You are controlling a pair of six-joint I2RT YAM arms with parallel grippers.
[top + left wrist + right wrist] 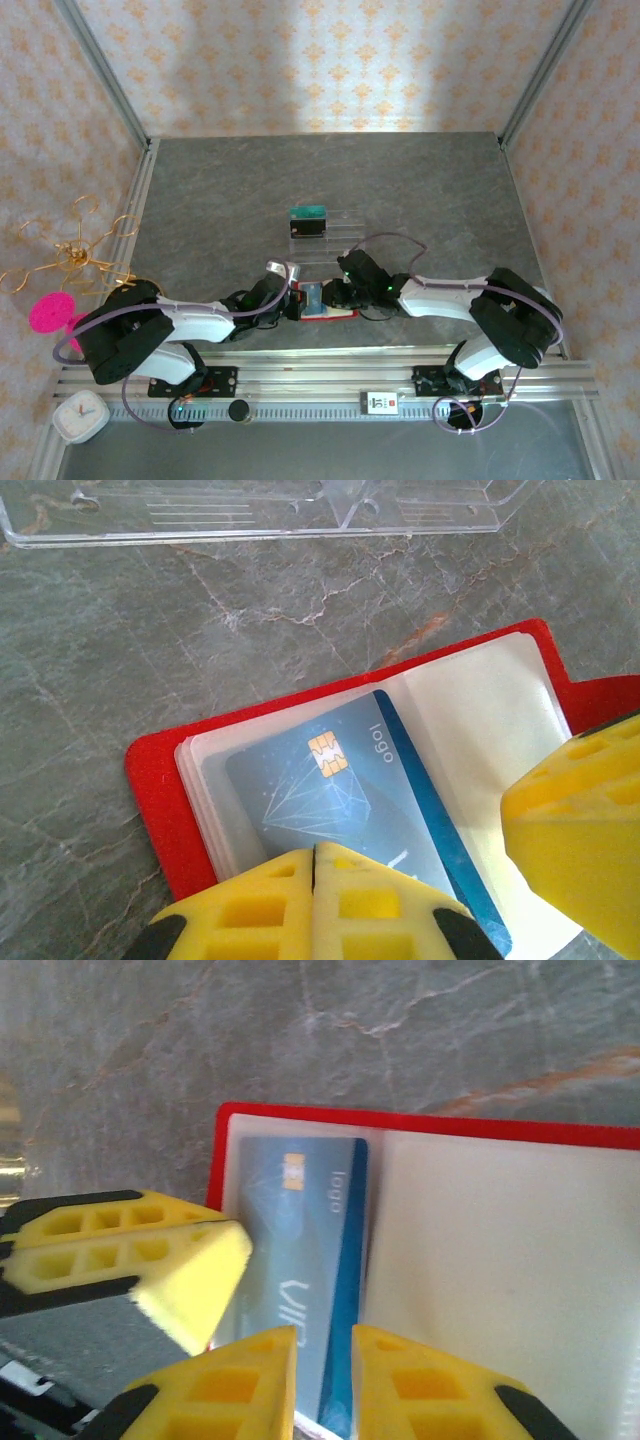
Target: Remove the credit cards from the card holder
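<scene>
Left jaws shut, empty, atop card holder (pixel 150 780); right jaws narrowly apart, holding nothing, blue credit card (pixel 300 1250) end-on just ahead, long axis running straight away.

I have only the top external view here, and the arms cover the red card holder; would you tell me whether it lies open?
Observer: Yes, the card holder lies open flat like a book, with its pale pockets facing up.
Operator: Thank you. Is a card inside?
Observer: A blue card with a chip sits in one pocket and has not yet been drawn out.
Operator: And how does the right pincer stand?
Observer: The right pincer has its jaws slightly apart over one end of the blue card; I cannot tell whether they touch it.
</scene>
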